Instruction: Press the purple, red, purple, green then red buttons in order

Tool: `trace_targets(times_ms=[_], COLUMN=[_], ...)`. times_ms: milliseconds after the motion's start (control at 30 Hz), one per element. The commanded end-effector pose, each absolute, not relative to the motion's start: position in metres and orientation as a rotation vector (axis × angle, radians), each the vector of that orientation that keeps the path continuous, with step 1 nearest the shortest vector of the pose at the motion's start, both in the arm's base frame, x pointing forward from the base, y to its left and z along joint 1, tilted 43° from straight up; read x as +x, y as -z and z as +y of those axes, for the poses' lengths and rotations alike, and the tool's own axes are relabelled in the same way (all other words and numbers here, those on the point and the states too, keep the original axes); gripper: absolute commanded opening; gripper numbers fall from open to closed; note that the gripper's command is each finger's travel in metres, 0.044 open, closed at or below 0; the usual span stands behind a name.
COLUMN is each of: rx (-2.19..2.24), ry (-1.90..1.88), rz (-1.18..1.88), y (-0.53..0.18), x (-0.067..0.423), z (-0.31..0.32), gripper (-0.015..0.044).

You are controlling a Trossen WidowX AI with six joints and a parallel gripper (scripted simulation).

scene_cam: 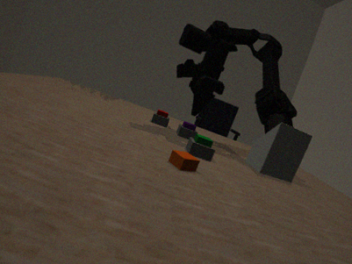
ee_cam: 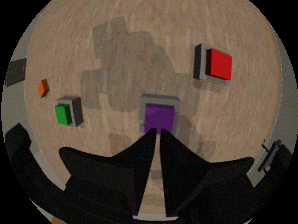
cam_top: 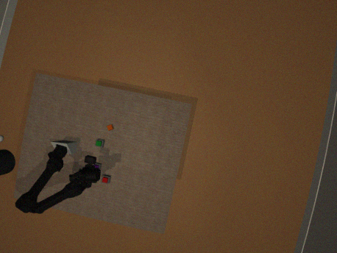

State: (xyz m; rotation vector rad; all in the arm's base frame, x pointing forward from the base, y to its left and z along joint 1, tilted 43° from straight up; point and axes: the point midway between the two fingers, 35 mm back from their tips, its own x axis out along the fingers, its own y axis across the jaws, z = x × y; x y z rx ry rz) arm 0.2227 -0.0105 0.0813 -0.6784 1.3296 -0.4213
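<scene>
Three buttons on grey bases stand in a row on the tan mat (cam_top: pixel 147 110). The purple button (cam_top: pixel 97 166) (scene_cam: pixel 189 125) (ee_cam: pixel 158 117) is the middle one. The red button (cam_top: pixel 105 179) (scene_cam: pixel 162 113) (ee_cam: pixel 218 64) and the green button (cam_top: pixel 98 143) (scene_cam: pixel 203 140) (ee_cam: pixel 63 113) flank it. My gripper (scene_cam: pixel 197 110) (ee_cam: pixel 157 132) is shut and empty, its fingertips together. It hangs above the purple button, apart from it; in the wrist view the tips point at the button's near edge. In the top view the arm partly covers the purple button.
An orange block (cam_top: pixel 110 127) (scene_cam: pixel 184 160) (ee_cam: pixel 43 87) lies on the mat beyond the green button. The arm's grey base box (cam_top: pixel 66 146) (scene_cam: pixel 279 151) stands at the mat's left side. A dark chair (scene_cam: pixel 216 116) stands behind the buttons.
</scene>
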Motion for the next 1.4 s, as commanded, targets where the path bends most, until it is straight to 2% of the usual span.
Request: trace_targets(times_ms=[0, 1200, 1367], rx=[-0.684, -0.686, -0.684], ry=[0.423, 0.425, 0.423], rz=[1.328, 1.326, 1.328], y=[-0.078, -0.058, -0.082], x=[0.224, 0.229, 0.223], z=[-0.014, -0.032, -0.011], gripper=[0.002, 0.002, 0.002])
